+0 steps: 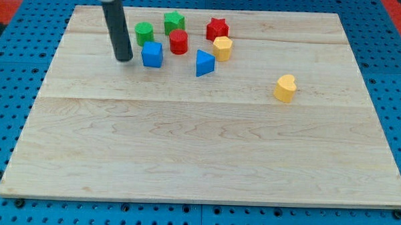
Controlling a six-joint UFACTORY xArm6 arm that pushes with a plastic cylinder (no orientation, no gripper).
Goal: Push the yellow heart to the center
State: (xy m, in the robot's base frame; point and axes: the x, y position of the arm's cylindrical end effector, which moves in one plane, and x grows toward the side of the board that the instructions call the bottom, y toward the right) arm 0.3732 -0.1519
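Right, my tip (124,58) sat at the view's upper left of the wooden board (199,159), just to the left of the blue cube (152,55) and not touching it as far as I could tell; there was no gripper on this rig, only the bare rod, so nothing to open or close. Around it was the cluster: green cylinder (144,33) above the cube, green star-like block (174,22), red cylinder (179,41), red star (217,28), a yellow hexagon-ish block (222,48), and the blue triangle (203,62). The yellow heart (285,88) stood alone, well apart, to the view's right and a bit above mid-board. Task not started by my reading. To do it well I judged I had to route the tip below the cluster, not through it, then swing round to the heart's far right, slightly above it, and push toward lower left so it travelled to centre. Heart's rounded lobes could let it slip off the rod, so I'd keep the push line through its middle and go slow.
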